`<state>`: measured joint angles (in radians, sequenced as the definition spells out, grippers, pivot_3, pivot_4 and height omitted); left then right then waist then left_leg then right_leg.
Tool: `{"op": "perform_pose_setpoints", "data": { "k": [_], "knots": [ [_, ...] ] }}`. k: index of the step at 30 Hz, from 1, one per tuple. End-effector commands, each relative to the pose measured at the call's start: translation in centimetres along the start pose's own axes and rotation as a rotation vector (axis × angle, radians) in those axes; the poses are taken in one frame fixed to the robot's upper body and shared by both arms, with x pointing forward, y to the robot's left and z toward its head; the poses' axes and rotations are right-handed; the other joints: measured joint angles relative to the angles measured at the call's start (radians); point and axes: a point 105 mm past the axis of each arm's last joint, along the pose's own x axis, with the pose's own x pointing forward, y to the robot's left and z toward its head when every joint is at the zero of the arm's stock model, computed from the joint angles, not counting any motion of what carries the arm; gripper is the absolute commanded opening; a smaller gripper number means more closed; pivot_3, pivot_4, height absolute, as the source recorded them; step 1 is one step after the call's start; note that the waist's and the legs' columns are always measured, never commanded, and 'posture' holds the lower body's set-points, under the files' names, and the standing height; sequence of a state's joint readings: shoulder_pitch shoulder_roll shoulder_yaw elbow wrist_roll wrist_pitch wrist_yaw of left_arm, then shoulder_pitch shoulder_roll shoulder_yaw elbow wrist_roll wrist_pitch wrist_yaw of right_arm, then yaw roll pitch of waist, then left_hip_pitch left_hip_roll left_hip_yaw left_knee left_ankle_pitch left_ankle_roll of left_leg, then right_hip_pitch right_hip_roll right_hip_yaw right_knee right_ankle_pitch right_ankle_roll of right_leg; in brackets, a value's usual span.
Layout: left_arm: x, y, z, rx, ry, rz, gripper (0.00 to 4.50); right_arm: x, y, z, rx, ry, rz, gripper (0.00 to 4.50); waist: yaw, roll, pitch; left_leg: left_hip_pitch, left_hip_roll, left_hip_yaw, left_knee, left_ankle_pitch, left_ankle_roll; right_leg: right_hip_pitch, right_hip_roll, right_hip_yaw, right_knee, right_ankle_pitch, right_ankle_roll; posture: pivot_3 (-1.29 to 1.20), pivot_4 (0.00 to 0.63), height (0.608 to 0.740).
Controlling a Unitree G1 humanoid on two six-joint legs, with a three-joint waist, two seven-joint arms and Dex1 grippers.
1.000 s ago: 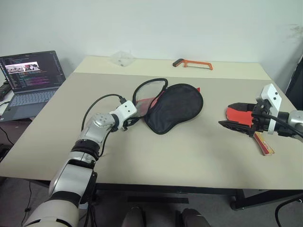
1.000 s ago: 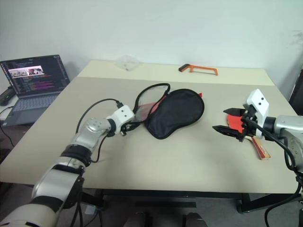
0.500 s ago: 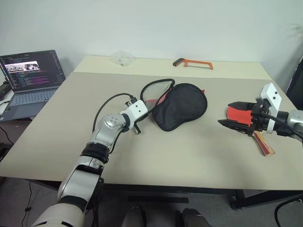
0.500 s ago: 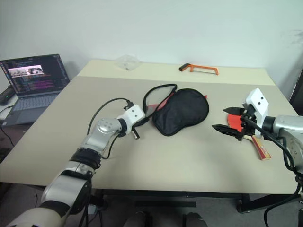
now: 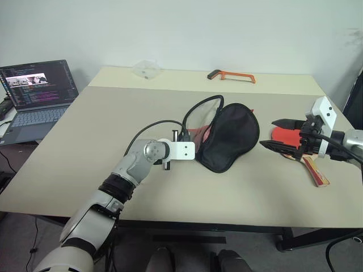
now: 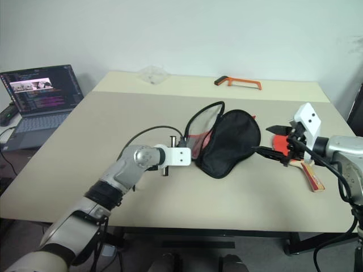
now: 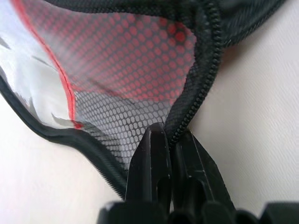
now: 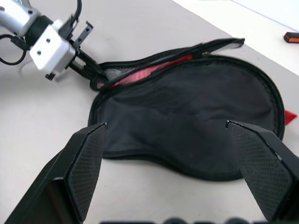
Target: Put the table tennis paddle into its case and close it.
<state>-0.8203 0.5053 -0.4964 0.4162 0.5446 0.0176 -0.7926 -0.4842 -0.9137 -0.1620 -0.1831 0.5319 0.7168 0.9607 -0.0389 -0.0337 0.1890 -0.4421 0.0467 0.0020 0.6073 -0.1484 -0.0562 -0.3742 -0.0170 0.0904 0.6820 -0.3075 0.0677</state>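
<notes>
The left gripper [image 7: 170, 144] pinched the limp case [image 5: 229, 141] by its zipper edge mid-counter; the right gripper [image 8: 166, 140] gaped empty.

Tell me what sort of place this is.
Probably a lab or workshop room used for testing: a plain beige table against a bare white wall, an open laptop showing code on a side desk, and an orange hacksaw lying at the table's far edge.
</notes>
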Motion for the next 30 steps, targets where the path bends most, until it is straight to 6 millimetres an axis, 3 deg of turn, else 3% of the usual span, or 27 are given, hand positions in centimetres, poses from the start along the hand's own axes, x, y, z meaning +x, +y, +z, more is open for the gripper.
{"op": "perform_pose_setpoints", "data": {
  "k": [1, 8, 11, 18, 30],
  "knots": [
    [-1.0, 2.2, -3.1, 0.095, 0.172, 0.072, 0.03, -0.2, 0.0, 1.1, -0.029, -0.030, 0.000, 4.50, -0.002, 0.000, 0.000, 0.000, 0.000, 0.000, 0.000, 0.000, 0.000, 0.000, 0.000, 0.000, 0.000, 0.000, 0.000, 0.00, 0.150, 0.740],
    [-2.3, 4.0, -6.6, 0.091, 0.289, 0.138, 0.03, -0.2, 0.0, 1.3, -0.034, -0.039, -0.006, 4.50, -0.008, 0.000, 0.000, -0.001, 0.000, 0.000, 0.000, 0.000, 0.000, -0.001, 0.000, 0.000, 0.000, 0.000, 0.000, 0.00, 0.150, 0.740],
    [-2.5, 4.5, -7.2, 0.098, 0.298, 0.154, 0.03, -0.3, 0.1, 1.3, -0.034, -0.040, -0.006, 4.50, -0.008, 0.000, 0.000, -0.004, 0.000, 0.000, 0.000, 0.000, 0.000, -0.004, 0.000, 0.000, 0.000, 0.000, 0.000, 0.00, 0.150, 0.740],
    [-0.1, 3.6, -2.9, 0.153, 0.158, 0.123, 0.03, -0.3, 0.1, 1.4, -0.036, -0.042, -0.011, 4.50, 0.008, 0.000, 0.000, -0.008, 0.000, 0.000, 0.001, 0.000, 0.000, -0.007, 0.000, -0.001, 0.000, 0.000, 0.000, 0.00, 0.150, 0.740],
    [1.6, 2.3, 4.1, 0.144, -0.036, 0.082, 0.03, -0.3, 0.0, 1.6, -0.041, -0.052, -0.012, 4.50, 0.010, 0.000, 0.000, -0.009, 0.000, -0.001, 0.002, 0.000, 0.000, -0.007, 0.000, -0.001, 0.000, 0.001, 0.000, 0.00, 0.150, 0.740]
  ]
}}
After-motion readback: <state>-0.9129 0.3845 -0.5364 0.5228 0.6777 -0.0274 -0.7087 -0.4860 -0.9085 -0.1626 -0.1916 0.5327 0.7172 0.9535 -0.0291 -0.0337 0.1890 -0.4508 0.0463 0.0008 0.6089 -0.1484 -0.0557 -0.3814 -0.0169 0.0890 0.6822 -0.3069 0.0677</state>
